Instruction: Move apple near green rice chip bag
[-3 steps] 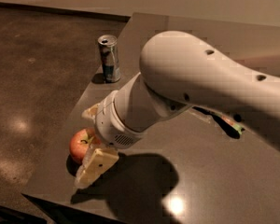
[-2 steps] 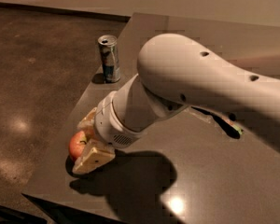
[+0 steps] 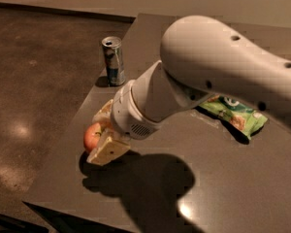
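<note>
The red apple (image 3: 91, 136) is near the left front edge of the grey table (image 3: 242, 188). My gripper (image 3: 103, 133) is shut on the apple, with one cream finger (image 3: 108, 150) in front of it and the other behind it. The green rice chip bag (image 3: 236, 113) lies flat on the right side of the table, partly hidden behind my arm (image 3: 218, 67). The apple is well to the left of the bag.
A slim silver-blue drink can (image 3: 114, 61) stands upright near the table's left edge, behind the gripper. The table's left and front edges drop to a dark brown floor (image 3: 29, 91). My arm casts a large shadow on the table in front.
The fingers have closed around the apple. The gripper and the apple have shifted a little to the right and up from the table's left edge.
</note>
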Controlling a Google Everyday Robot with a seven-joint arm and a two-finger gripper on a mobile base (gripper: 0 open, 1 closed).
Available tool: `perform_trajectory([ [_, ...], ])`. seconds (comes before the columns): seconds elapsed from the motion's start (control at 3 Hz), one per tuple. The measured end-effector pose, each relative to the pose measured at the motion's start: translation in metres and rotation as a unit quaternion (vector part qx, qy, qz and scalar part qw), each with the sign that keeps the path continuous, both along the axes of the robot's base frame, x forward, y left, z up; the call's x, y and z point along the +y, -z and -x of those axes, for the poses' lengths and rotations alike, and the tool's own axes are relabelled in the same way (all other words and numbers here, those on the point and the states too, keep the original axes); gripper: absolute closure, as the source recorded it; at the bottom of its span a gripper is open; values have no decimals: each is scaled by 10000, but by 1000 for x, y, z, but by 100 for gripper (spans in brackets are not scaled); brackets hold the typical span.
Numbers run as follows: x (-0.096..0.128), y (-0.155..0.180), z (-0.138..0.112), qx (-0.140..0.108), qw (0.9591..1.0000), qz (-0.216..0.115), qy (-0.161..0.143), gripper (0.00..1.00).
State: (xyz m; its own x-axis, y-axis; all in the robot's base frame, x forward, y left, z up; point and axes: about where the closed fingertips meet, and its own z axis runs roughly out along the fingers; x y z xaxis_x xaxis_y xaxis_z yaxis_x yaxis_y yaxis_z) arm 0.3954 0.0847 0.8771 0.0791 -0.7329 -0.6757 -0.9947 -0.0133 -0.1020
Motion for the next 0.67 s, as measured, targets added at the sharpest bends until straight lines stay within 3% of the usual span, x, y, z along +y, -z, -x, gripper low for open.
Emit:
perform_trajectory([
  [0.33,-56,-21,-41,-107,9986,88,517,100],
  [0.67,-96,-28,-67,-144,9963,132,843,100],
])
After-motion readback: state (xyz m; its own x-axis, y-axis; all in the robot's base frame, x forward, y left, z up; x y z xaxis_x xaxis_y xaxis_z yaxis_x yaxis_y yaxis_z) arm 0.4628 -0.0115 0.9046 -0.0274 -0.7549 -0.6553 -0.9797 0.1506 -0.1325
